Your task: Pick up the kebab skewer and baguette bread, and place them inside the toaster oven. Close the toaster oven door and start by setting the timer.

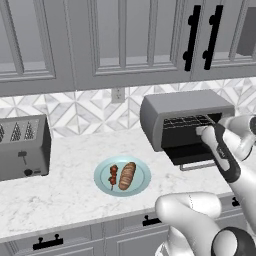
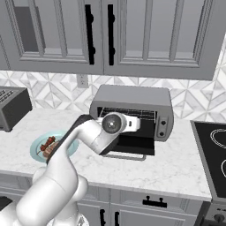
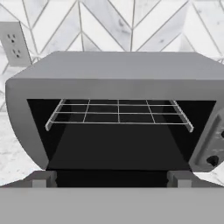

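Observation:
The toaster oven (image 1: 185,112) stands at the back of the counter with its door (image 1: 192,156) dropped open and flat. Its wire rack (image 3: 118,114) is bare. My gripper (image 2: 139,124) hovers just in front of the opening, above the door. It is open, with nothing between its fingertips (image 3: 43,179). The timer knob (image 3: 213,160) is on the right-hand panel (image 2: 162,126). The kebab skewer (image 1: 113,176) and the baguette bread (image 1: 127,175) lie side by side on a light blue plate (image 1: 141,184), to the left of the oven.
A grey slotted toaster (image 1: 22,147) stands at the far left of the counter. A black cooktop (image 2: 212,150) lies right of the oven. Wall cabinets (image 1: 125,40) hang above. A wall outlet (image 3: 14,46) is to the left of the oven.

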Robot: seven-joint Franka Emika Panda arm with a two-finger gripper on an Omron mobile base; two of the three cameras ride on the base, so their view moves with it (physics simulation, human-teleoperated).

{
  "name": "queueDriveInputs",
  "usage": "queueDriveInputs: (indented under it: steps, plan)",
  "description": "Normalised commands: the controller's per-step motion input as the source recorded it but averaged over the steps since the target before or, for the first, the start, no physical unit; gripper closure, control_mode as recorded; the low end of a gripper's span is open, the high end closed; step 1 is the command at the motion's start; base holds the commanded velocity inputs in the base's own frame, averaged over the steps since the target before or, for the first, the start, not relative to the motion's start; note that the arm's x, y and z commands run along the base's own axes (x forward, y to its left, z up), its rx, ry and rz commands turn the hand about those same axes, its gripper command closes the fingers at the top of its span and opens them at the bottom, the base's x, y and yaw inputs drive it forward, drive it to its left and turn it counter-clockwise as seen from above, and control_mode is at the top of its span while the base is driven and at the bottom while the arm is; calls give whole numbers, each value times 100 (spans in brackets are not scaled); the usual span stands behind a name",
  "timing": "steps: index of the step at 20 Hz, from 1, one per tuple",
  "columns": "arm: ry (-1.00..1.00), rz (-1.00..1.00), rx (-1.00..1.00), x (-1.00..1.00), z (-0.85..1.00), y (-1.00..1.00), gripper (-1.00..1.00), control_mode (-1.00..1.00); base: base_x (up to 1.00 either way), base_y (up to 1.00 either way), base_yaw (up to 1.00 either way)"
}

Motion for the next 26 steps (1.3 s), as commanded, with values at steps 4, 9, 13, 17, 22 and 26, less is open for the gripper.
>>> queueDriveInputs:
  steps: [4,9,13,17,22,26]
  plan:
    - [-3,0,1,45,0,-22,-100,-100,0,0,0]
    - [-2,0,1,37,-4,-29,-100,-100,0,0,0]
    - [-5,0,0,7,-31,-12,-100,-100,0,0,0]
    - [-12,0,0,1,-27,0,-100,-100,0,0,0]
    - [-11,0,0,15,0,0,-100,-100,0,0,0]
    - [-6,0,0,34,0,0,-100,-100,0,0,0]
